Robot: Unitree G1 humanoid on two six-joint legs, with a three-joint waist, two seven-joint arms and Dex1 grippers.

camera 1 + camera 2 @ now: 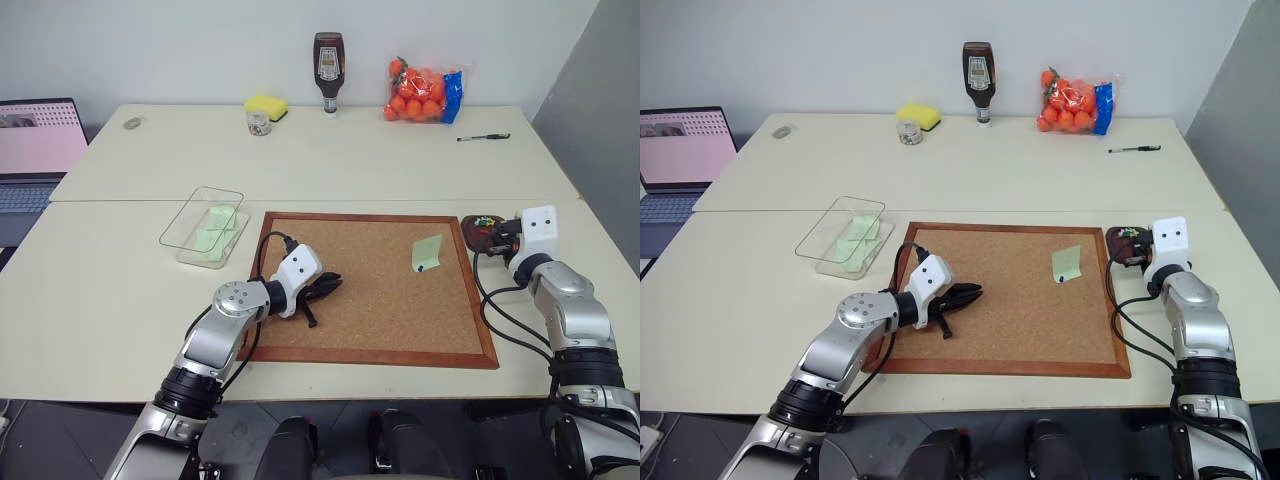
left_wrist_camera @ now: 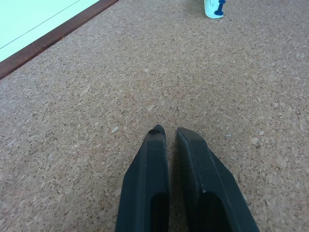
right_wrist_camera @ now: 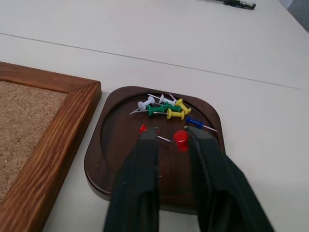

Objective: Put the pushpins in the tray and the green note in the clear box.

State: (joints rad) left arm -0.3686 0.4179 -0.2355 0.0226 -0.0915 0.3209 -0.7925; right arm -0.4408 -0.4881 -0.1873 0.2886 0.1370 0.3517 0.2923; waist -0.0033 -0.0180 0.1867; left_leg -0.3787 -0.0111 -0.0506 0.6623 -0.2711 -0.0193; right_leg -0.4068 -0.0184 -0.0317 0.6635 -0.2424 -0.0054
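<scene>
Right gripper (image 3: 169, 137) over the tray (image 3: 111, 145), jaws a little apart
Red pin (image 3: 180, 139) sits between its fingertips, other pins (image 3: 164, 108) heaped in the tray beside the corkboard (image 1: 370, 290); left gripper (image 2: 169, 133), nearly closed and empty, on the cork; one green note (image 1: 427, 253) pinned there, more in the clear box (image 1: 205, 228)

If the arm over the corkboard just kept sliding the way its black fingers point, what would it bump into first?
Probably the green note pinned by a blue pushpin. The left gripper points roughly toward it over bare corkboard; depth is hard to judge.
</scene>
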